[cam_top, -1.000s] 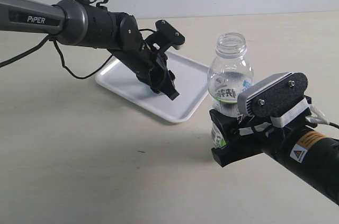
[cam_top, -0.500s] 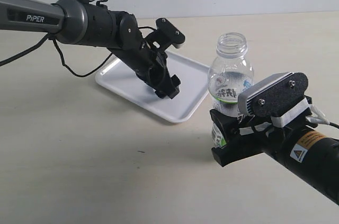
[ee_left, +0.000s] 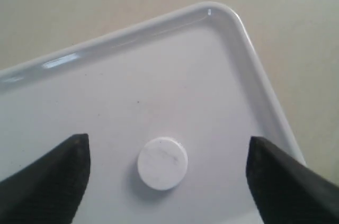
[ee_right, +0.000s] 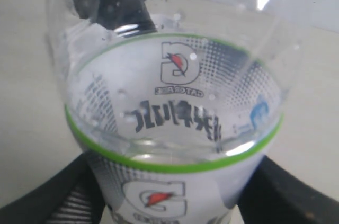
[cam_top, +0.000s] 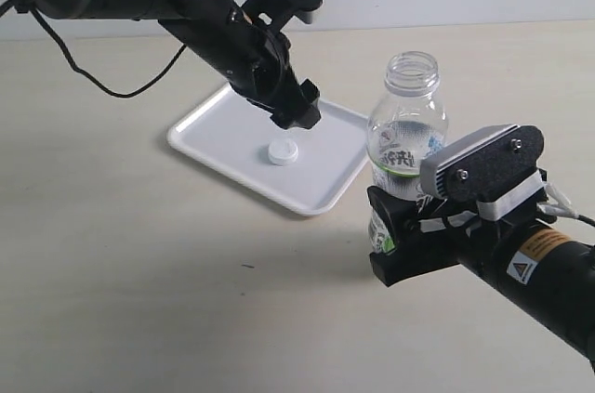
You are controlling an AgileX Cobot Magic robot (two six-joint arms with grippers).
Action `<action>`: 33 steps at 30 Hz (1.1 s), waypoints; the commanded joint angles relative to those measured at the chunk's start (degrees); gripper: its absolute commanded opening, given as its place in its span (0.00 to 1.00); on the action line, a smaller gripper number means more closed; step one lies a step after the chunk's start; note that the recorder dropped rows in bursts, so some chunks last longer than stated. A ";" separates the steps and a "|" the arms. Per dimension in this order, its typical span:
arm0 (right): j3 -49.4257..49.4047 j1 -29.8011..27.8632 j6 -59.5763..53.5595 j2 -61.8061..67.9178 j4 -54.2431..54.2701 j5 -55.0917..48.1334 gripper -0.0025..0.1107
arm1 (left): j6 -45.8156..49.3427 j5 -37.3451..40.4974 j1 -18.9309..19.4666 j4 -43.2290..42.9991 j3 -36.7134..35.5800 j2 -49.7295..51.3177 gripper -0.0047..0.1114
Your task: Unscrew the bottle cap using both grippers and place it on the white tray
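Jaws apart, the left gripper [cam_top: 299, 117] hung above the bottle cap [cam_top: 281, 153] on the white tray [cam_top: 209, 137]; the right gripper [cam_top: 409, 203] clasped the bottle [cam_top: 406, 128] over the beige table [cam_top: 121, 263].

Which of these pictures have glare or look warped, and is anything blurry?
Right wrist view: the clear bottle fills the frame, its curved wall warping the label, with a white glare streak near one edge. Left wrist view: glare lines run along the white tray rim; the bottle cap looks slightly soft. Exterior view: even light, faint shadows, fairly sharp.
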State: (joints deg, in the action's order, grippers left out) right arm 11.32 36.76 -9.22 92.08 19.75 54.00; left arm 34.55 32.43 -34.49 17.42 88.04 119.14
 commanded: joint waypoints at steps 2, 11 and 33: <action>-0.02 -0.18 2.01 4.35 -2.05 5.76 0.02 | -0.89 3.97 -0.26 1.31 0.04 -1.45 0.70; -0.02 -0.18 4.53 7.13 -3.68 6.17 0.06 | -1.98 6.71 1.36 1.43 -0.50 -4.40 0.53; -0.02 -0.18 7.29 7.13 -4.40 1.55 0.66 | -3.69 9.34 2.72 1.79 -0.84 -7.27 0.04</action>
State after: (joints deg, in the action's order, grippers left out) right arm 11.32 36.76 -2.59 98.76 16.31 57.20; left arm 31.30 42.02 -31.94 18.75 87.59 112.75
